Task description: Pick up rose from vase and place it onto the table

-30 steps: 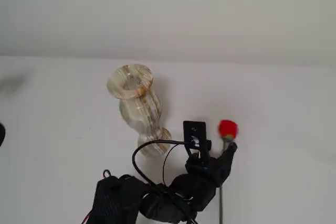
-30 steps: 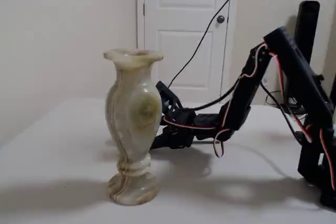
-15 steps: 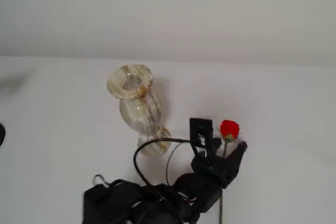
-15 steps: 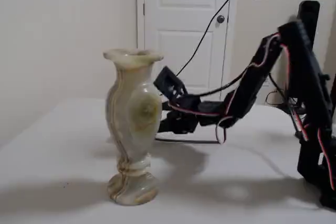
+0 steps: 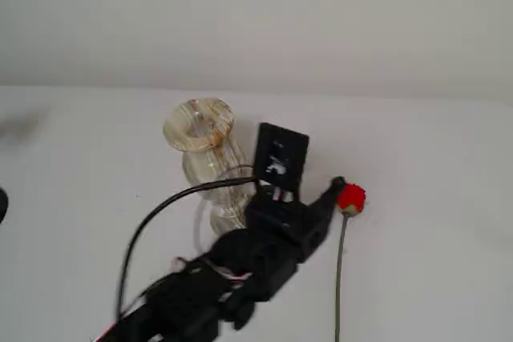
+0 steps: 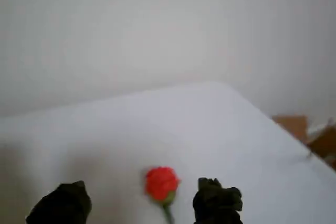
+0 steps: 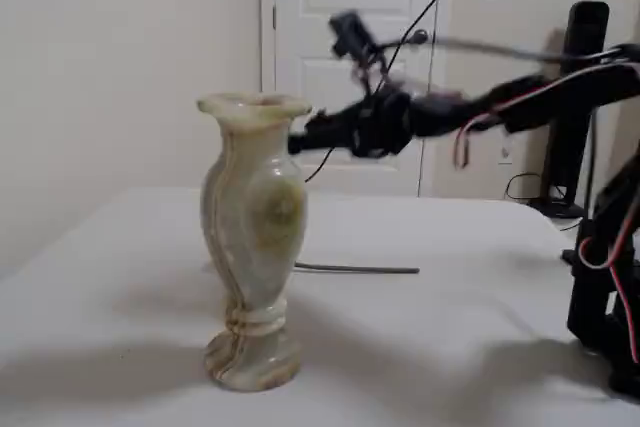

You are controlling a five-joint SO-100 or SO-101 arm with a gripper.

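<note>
The rose lies flat on the white table (image 5: pixel 433 158). Its red bud (image 5: pixel 351 199) is to the right of the vase in a fixed view, and its stem (image 5: pixel 340 278) runs toward the front edge. In the wrist view the bud (image 6: pixel 161 183) lies on the table between my two fingers (image 6: pixel 217 201). My gripper (image 6: pixel 140 200) is open and empty, held above the rose. In a fixed view it (image 7: pixel 297 142) hovers at the height of the vase's rim. The cream marbled vase (image 7: pixel 252 227) stands upright and empty. It hides the bud there, and only the stem (image 7: pixel 355 269) shows.
A black cable (image 5: pixel 152 218) loops over the arm beside the vase (image 5: pixel 210 158). The arm's base and a dark stand (image 7: pixel 600 277) are at the right in a fixed view. The table's far right edge (image 6: pixel 273 124) shows in the wrist view, with brown boxes (image 6: pixel 310 137) beyond.
</note>
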